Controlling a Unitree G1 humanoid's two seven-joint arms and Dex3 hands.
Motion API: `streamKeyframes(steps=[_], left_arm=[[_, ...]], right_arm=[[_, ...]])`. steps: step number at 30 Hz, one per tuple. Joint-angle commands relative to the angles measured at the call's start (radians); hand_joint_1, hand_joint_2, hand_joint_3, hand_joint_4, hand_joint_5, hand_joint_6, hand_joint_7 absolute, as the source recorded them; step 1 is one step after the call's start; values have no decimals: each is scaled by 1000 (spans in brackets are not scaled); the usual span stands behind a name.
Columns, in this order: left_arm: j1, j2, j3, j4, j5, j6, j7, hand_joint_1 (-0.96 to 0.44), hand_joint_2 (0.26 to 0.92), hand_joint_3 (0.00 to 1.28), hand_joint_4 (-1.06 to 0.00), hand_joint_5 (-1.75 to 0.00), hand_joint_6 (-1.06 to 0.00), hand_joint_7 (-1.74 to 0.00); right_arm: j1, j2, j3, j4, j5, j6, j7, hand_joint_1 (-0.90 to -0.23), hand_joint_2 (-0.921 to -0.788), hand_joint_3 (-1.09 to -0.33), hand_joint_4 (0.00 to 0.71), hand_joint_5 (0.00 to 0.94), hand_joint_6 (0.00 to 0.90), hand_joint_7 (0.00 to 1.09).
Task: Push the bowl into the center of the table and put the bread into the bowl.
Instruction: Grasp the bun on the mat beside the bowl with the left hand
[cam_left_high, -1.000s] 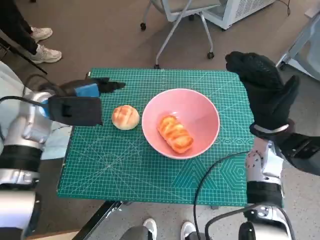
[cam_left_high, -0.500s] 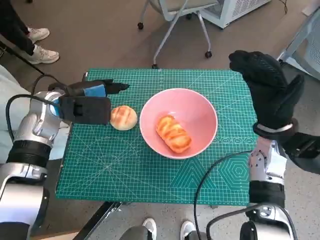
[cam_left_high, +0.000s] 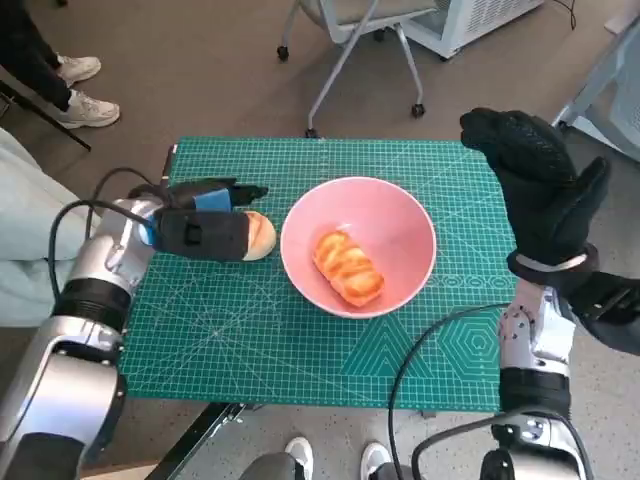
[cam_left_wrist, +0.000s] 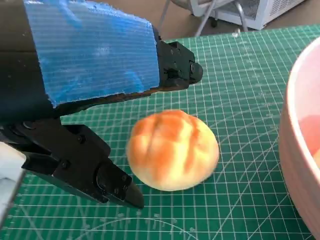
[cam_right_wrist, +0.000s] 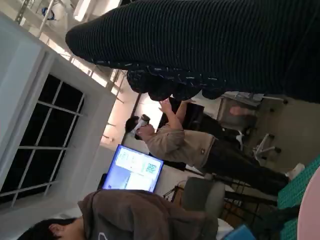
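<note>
The pink bowl sits near the middle of the green cutting mat, with a glazed oblong bread inside it. A round bun lies on the mat just left of the bowl. My left hand reaches over the bun and partly hides it. In the left wrist view the bun lies between the spread black fingers, which do not visibly touch it. The bowl's rim shows beside it. My right hand is raised beyond the bowl's right side, open and holding nothing.
An office chair base stands beyond the table's far edge. A person's feet in white shoes are at the far left, and shoes show below the near edge. People appear in the right wrist view.
My left hand has moved down toward the mat and now reaches over the round bun, covering its left part. The right hand and the bowl have stayed in place.
</note>
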Motion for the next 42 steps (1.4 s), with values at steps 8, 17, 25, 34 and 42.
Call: streamKeyframes(steps=[8, 17, 25, 34, 42], left_arm=[[-30, -47, -59, 60, 59, 27, 48, -20, 736, 16, -108, -17, -252, -34], [-22, -70, -92, 79, 89, 41, 75, -39, 771, 24, -237, -26, -361, -41], [-7, -80, -140, 87, 144, 43, 208, 202, 882, 62, -583, -761, -680, -99], [5, -60, -161, 85, 171, 16, 312, 10, 919, 96, -623, -1235, -632, -1096], [-10, -35, -135, 63, 155, 42, 319, 1, 921, 110, -603, -1309, -627, -1105]], right_arm=[[31, 2, 6, -12, -11, 9, -14, -671, -921, -739, 171, 2, 144, 293], [30, -3, 3, -5, -12, 7, -15, -665, -921, -733, 173, 2, 145, 286], [29, 0, 3, 1, -14, 7, -17, -668, -921, -731, 174, 2, 147, 279], [28, -1, 4, -1, -13, 9, -16, -670, -921, -730, 175, 2, 150, 272], [26, -1, 4, 6, -14, 7, -14, -668, -921, -731, 175, 1, 151, 265]])
